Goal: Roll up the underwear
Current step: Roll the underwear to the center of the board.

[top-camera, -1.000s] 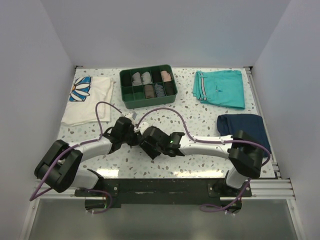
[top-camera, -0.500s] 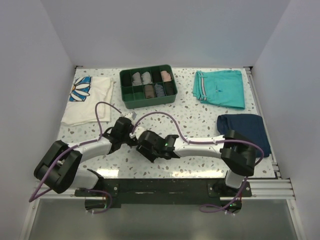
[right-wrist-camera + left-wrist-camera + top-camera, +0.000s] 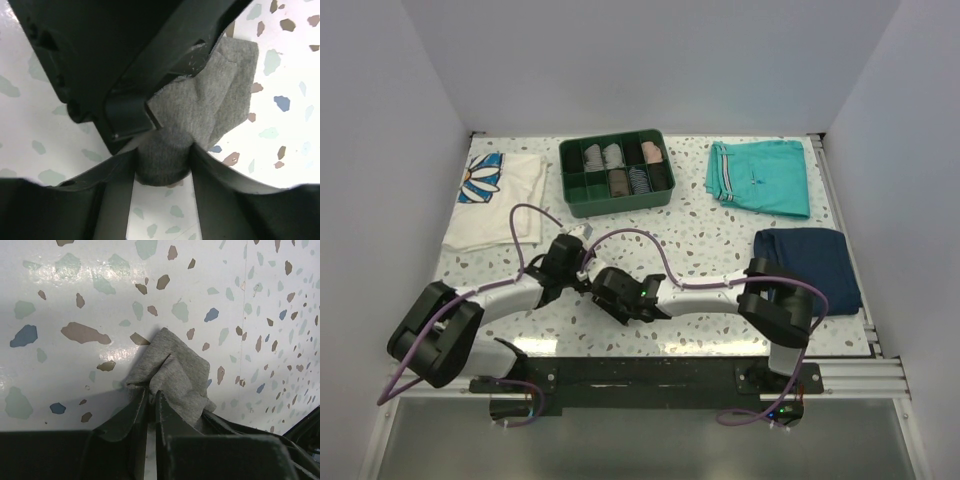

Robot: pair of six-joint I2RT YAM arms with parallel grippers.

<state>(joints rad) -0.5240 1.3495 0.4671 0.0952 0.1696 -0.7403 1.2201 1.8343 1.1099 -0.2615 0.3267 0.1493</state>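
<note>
The underwear (image 3: 175,371) is a small grey cloth lying on the speckled table, with one end rolled into a thick bundle (image 3: 164,159). My left gripper (image 3: 151,395) is shut on a fold at the cloth's near edge. My right gripper (image 3: 163,156) faces it, with a finger pressed against each side of the rolled bundle. The flat part of the underwear (image 3: 220,90) spreads beyond the roll, partly under the left gripper's black body (image 3: 120,55). In the top view the two grippers (image 3: 582,270) (image 3: 605,290) meet left of centre and hide the cloth.
A green compartment tray (image 3: 616,207) with rolled items stands at the back centre. Teal shorts (image 3: 760,175) lie back right, a navy folded garment (image 3: 810,255) lies right, and a white shirt with a daisy print (image 3: 495,200) lies back left.
My right arm has come down towards the table, and its jaws have narrowed onto the roll. The left gripper has kept its place and its hold.
</note>
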